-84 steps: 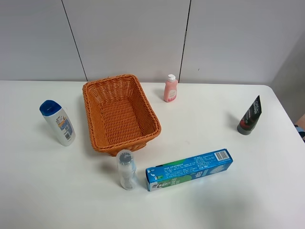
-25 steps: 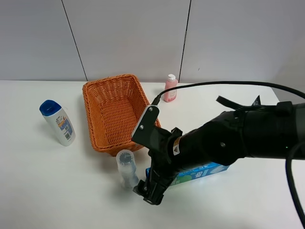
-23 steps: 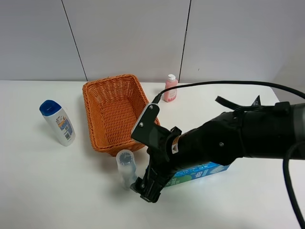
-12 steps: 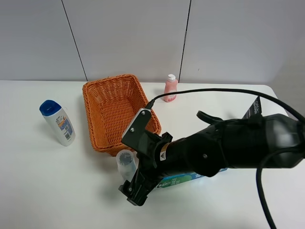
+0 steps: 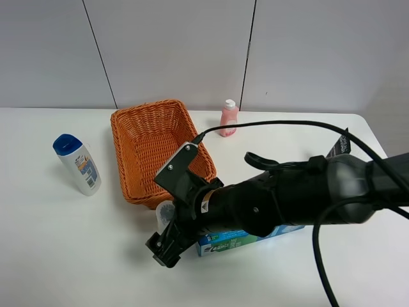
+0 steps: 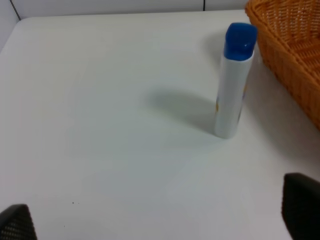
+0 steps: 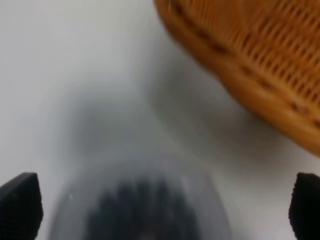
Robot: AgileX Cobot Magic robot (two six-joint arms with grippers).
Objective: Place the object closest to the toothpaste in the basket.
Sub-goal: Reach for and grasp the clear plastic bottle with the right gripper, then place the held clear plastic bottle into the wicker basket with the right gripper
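The toothpaste is a blue and green box (image 5: 233,240) lying at the table's front, mostly hidden under my right arm. A small clear bottle with a dark cap (image 5: 163,213) stands right beside its left end. My right gripper (image 5: 164,248) has reached across and sits low at this bottle. In the right wrist view the blurred bottle (image 7: 140,200) lies between the two widely spread fingertips (image 7: 20,206), and the gripper (image 7: 162,207) is open. The orange wicker basket (image 5: 131,125) stands just behind; its wall also shows in the right wrist view (image 7: 250,60). My left gripper (image 6: 159,215) is open and empty.
A white bottle with a blue cap (image 5: 77,164) stands left of the basket; it also shows in the left wrist view (image 6: 234,80), beside the basket's wall (image 6: 292,55). A pink pump bottle (image 5: 229,118) stands at the back. A black tube (image 5: 340,143) is at the right.
My right arm has come in from the right and moved left and down, so its open gripper now straddles the clear bottle. The objects have not moved.
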